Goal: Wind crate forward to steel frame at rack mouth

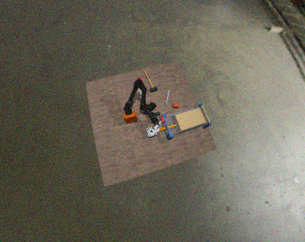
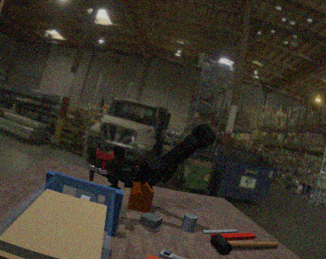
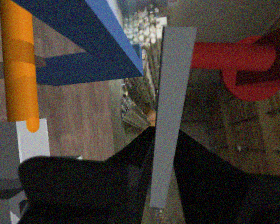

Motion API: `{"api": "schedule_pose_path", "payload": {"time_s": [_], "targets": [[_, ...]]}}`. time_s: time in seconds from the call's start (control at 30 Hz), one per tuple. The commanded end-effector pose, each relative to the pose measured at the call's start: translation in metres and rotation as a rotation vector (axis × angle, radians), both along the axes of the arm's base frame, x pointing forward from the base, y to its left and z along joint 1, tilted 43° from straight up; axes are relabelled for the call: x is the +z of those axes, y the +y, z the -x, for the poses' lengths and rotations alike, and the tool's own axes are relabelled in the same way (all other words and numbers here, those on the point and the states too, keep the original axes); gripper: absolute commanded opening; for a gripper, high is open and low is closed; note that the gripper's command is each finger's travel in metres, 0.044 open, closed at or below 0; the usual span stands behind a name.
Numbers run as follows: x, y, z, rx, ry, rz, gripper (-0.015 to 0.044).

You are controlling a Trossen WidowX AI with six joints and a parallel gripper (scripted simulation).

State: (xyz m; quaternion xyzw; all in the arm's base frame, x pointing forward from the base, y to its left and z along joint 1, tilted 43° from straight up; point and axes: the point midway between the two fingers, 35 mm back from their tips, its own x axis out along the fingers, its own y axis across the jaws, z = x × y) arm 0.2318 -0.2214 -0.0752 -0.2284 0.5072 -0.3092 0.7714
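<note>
My gripper (image 3: 162,132) (image 1: 158,118) (image 2: 114,170) is shut on the winch handle, a flat grey bar (image 3: 172,100) with a red grip (image 3: 241,57) (image 2: 104,155). The handle hangs just left of the blue steel frame (image 3: 91,30) (image 1: 167,127) (image 2: 84,191) at the mouth of the cubby. The tan crate (image 1: 190,118) (image 2: 52,223) lies flat behind that frame. An orange strap (image 3: 18,65) (image 1: 170,127) runs from the frame towards the white winch (image 1: 152,131) (image 3: 32,145), which sits below and beside my fingers. The winch's top hole is not visible.
A hammer (image 1: 150,82) (image 2: 241,243), a red tool (image 2: 235,235), a grey bar (image 1: 168,97) (image 2: 219,231), a small red piece (image 1: 176,105), a grey cylinder (image 2: 190,222) and a grey block (image 2: 152,220) lie on the bench. The arm's orange base (image 1: 130,118) (image 2: 141,197) stands left of the winch.
</note>
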Motion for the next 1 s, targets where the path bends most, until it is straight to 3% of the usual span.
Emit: {"api": "schedule_pose_path", "payload": {"time_s": [0.0,0.2,0.47,0.97], "targets": [[-0.004,0.000,0.016,-0.003,0.002,0.008,0.0000],[-0.006,0.003,0.037,-0.007,-0.001,0.017,0.0000],[-0.020,0.008,0.027,0.035,0.153,0.065,0.0000],[-0.029,0.016,0.026,0.037,0.157,0.067,0.0000]]}}
